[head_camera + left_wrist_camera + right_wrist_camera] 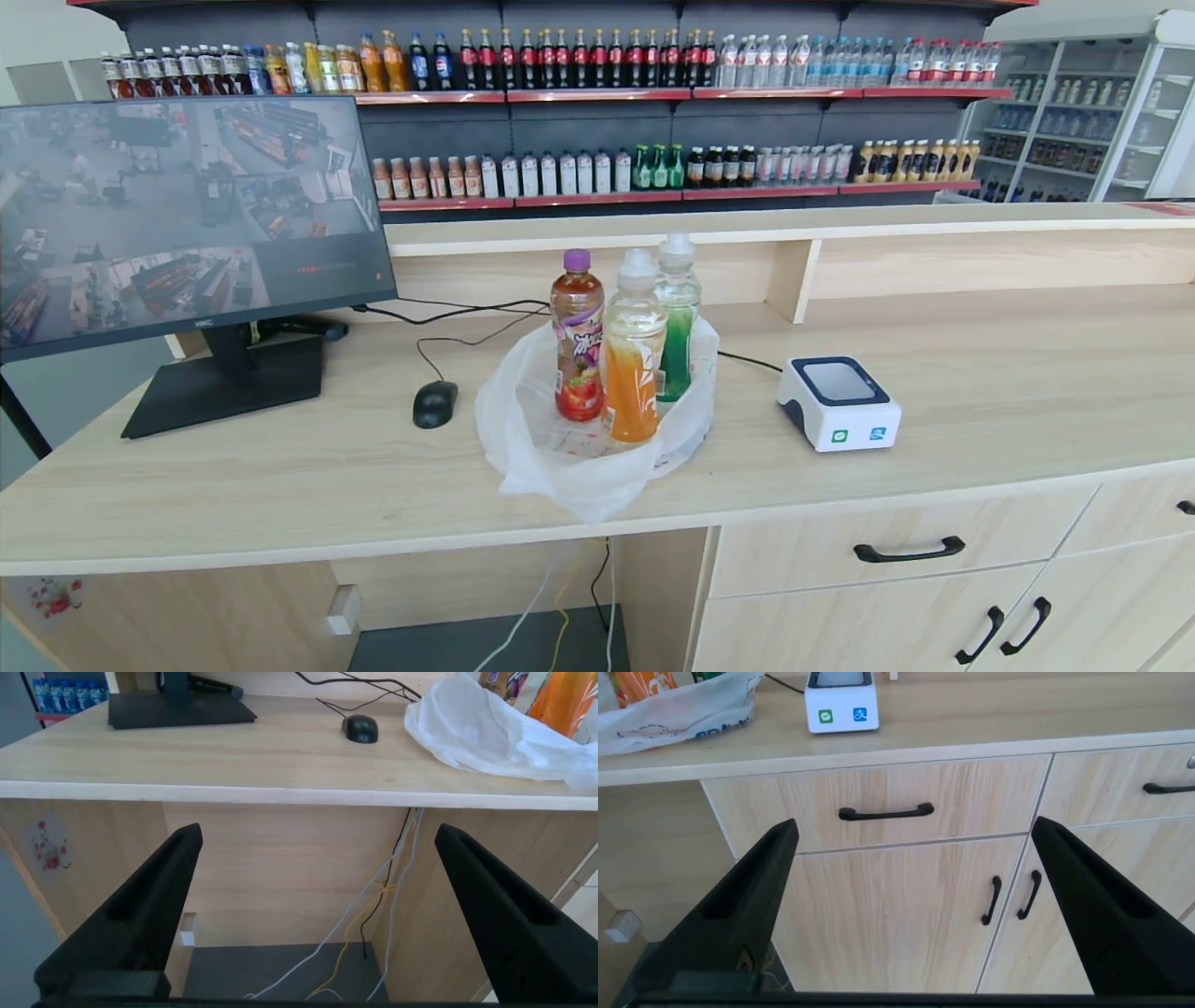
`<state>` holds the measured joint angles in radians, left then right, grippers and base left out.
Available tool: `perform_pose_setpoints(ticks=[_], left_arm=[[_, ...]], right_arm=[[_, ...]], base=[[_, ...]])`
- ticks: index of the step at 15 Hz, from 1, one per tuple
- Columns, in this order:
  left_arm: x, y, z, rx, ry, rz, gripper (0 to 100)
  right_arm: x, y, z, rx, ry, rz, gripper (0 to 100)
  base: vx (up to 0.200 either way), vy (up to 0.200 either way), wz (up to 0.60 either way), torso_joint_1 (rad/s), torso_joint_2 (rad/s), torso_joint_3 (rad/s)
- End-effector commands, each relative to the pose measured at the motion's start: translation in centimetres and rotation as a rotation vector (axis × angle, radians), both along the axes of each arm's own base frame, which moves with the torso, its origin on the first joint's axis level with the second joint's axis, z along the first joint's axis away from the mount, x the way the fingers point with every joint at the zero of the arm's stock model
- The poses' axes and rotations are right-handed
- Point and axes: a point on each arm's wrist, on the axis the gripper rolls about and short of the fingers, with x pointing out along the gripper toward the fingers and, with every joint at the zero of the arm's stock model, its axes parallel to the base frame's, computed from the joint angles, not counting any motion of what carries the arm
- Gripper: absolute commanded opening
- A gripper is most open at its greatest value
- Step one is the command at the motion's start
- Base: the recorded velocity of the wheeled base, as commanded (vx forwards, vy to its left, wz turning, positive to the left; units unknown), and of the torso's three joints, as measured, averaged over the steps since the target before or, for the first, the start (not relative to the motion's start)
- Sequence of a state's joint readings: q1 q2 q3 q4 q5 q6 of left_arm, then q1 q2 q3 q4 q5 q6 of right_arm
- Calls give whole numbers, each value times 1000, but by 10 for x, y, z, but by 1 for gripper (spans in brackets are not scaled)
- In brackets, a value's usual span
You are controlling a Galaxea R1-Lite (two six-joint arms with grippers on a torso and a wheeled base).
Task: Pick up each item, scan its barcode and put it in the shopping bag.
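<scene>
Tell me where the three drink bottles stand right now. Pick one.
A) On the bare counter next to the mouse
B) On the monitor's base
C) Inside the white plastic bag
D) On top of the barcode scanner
C: the purple-capped bottle, the orange drink bottle and the green drink bottle all stand upright inside the opened white plastic bag, apart from the barcode scanner.

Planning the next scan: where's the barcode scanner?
Head view: the barcode scanner sits on the counter, on the robot's right, beside the shopping bag.
</scene>
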<state>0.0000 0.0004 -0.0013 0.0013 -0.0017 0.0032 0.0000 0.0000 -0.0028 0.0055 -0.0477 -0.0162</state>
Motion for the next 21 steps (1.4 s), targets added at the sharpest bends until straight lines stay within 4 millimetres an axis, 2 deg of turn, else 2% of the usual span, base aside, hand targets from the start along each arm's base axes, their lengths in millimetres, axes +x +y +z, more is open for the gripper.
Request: perform_pose_setpoints(ticks=[1, 3, 21], left_arm=[[0, 0, 0, 0, 0, 0, 100], [0, 0, 0, 0, 1, 0, 100], [0, 0, 0, 0, 0, 0, 100]], right_arm=[[0, 0, 0, -1, 0, -1, 100], [0, 0, 0, -1, 0, 0, 100], [0, 0, 0, -2, 0, 0, 100]], base=[[0, 0, 0, 0, 0, 0], [0, 0, 0, 0, 0, 0], [0, -200, 0, 2, 5, 3]])
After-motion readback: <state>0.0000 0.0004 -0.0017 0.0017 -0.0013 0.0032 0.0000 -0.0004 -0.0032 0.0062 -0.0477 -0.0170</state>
